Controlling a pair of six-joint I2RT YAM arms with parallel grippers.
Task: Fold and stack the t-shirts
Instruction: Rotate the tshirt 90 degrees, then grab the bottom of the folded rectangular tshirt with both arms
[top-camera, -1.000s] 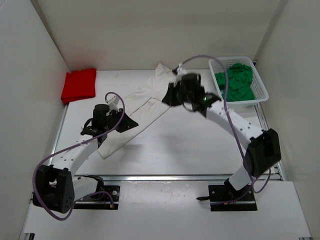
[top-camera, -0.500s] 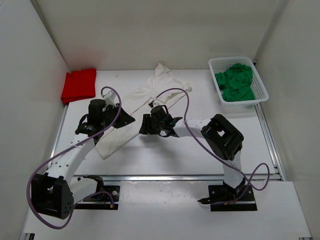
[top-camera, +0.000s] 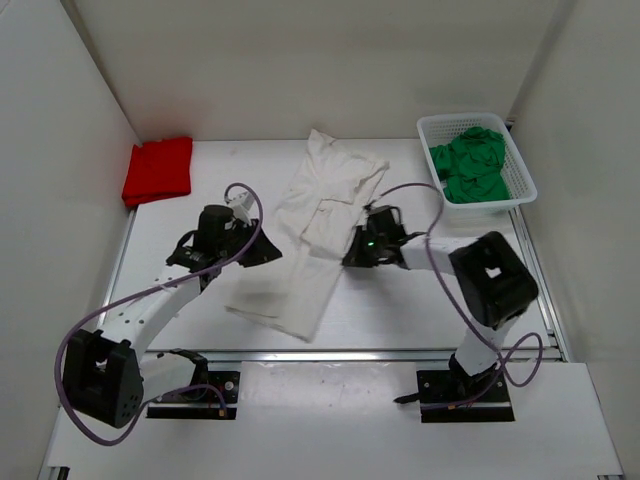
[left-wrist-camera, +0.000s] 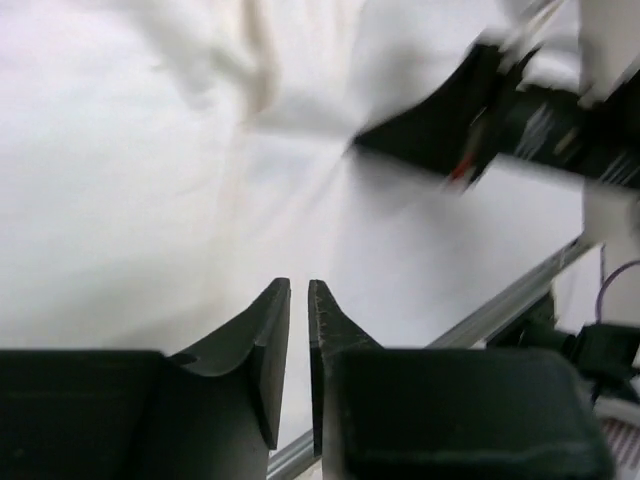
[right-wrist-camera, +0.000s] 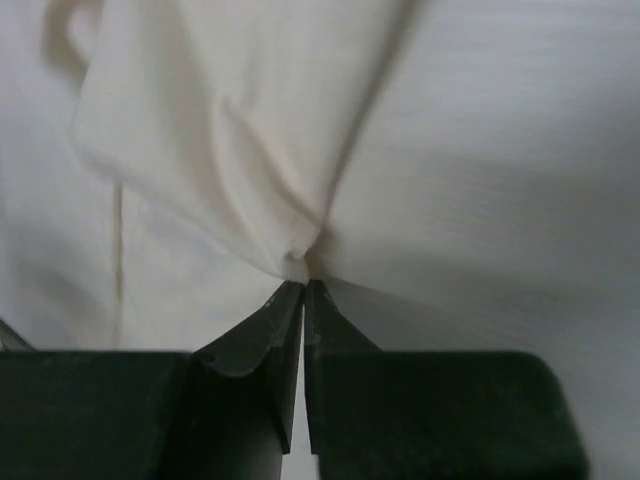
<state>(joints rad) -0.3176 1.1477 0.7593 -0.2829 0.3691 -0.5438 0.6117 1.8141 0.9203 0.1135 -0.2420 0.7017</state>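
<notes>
**A:** What lies nearest in the overhead view?

**B:** Two arm bases are bolted at the near edge of the white table, one at 7 o'clock and one at 5 o'clock. Both arms reach inward toward the middle.

**A:** Where is the left claw, and how does it stand?

**B:** The left claw sits just left of centre, toward 9 o'clock, at the left edge of the white t-shirt. In its wrist view, which is blurred, its dark fingers are pressed nearly together with only a thin slit between them. No cloth is caught in that slit.

**A:** And the right claw?

**B:** The right claw sits just right of centre, toward 3 o'clock, on the shirt's right edge. Its fingers are pressed together, pinching a puckered fold of the white cloth at their tips.

**A:** How does the white shirt lie?

**B:** It stretches lengthwise between the two claws, rumpled. Its near end slants toward 7 o'clock and its far end reaches 12 o'clock.

**A:** What lies farthest?

**B:** The red t-shirt lies folded at 10 o'clock, well apart from the rest. The green t-shirt is heaped inside a white mesh basket at 2 o'clock.
</notes>
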